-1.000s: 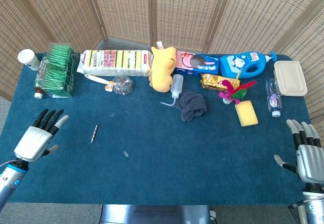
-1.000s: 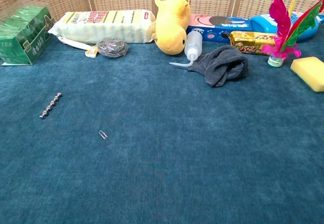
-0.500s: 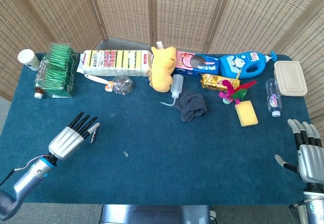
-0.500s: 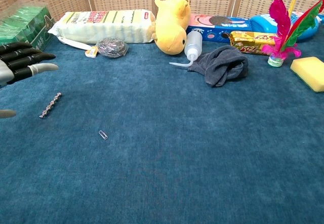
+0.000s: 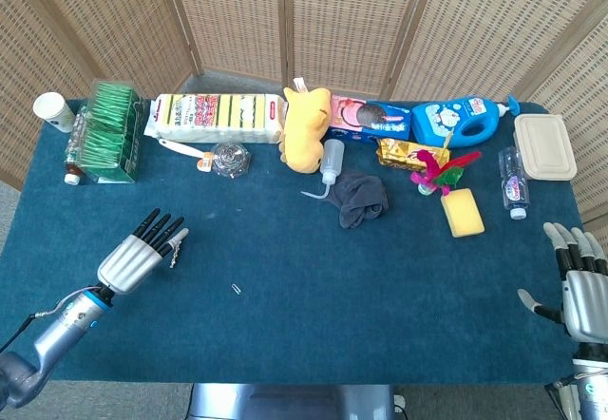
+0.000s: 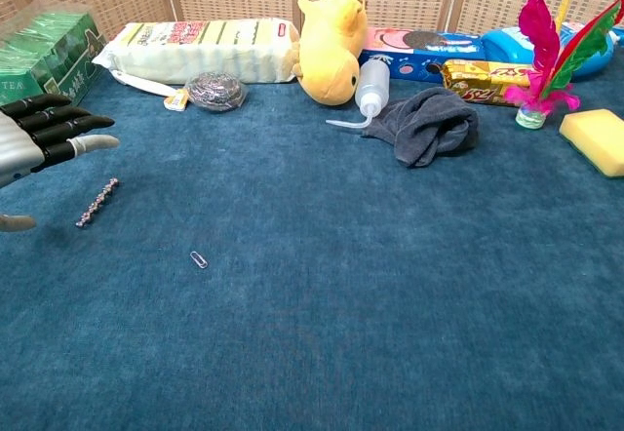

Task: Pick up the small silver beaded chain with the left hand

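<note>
The small silver beaded chain [image 6: 98, 202] lies straight on the blue cloth, left of centre; in the head view the chain [image 5: 176, 255] shows just past my left fingertips. My left hand [image 5: 134, 258] hovers over the cloth with fingers spread and straight, holding nothing; in the chest view the left hand [image 6: 34, 143] sits at the left edge, above and left of the chain. My right hand [image 5: 579, 292] hovers open over the table's near right corner, far from the chain.
A paper clip [image 6: 199, 259] lies near the chain. Along the back stand a green tea box [image 5: 106, 130], sponge pack [image 5: 218, 116], steel scourer [image 5: 230, 159], yellow plush [image 5: 306, 127], squeeze bottle [image 5: 331, 162], grey cloth [image 5: 362, 197] and yellow sponge [image 5: 462, 213].
Over the last second my left hand moved right from the table's left edge to hover beside the chain. In the last half second it barely shifted. The right hand stayed put.
</note>
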You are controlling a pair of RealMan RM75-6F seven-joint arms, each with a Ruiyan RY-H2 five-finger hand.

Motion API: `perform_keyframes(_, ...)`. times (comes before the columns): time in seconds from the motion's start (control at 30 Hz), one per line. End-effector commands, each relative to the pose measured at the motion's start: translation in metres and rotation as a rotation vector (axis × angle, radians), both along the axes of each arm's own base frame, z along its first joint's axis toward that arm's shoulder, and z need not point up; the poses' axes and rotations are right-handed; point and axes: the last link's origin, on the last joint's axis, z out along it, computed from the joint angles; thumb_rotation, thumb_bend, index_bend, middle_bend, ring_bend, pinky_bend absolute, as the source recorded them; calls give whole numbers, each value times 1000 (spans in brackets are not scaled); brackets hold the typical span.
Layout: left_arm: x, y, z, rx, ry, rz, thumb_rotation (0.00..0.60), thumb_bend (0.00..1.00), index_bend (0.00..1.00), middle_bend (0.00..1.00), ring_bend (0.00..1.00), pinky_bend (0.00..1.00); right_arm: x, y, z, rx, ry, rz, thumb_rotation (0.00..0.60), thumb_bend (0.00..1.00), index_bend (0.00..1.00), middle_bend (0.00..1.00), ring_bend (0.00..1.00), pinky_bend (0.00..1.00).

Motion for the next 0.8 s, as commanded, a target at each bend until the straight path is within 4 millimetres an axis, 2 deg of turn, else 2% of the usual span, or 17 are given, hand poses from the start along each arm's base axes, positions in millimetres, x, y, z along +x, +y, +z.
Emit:
perform_keyframes(0.03,0,3,-3,4,4,10,600,234,0,0,0,0,0,0,0,-2,-1,0,600,171,0,0,0,0)
perform_keyframes(0.37,8,12,-10,1,5,15,600,235,0,0,0,0,-1,-1,-1,4,0,-5,600,171,0,0,0,0)
perform_keyframes(0.8,21,14,-20,-8,8,11,600,234,0,0,0,0,-2,-1,1,2,-6,-7,600,171,0,0,0,0)
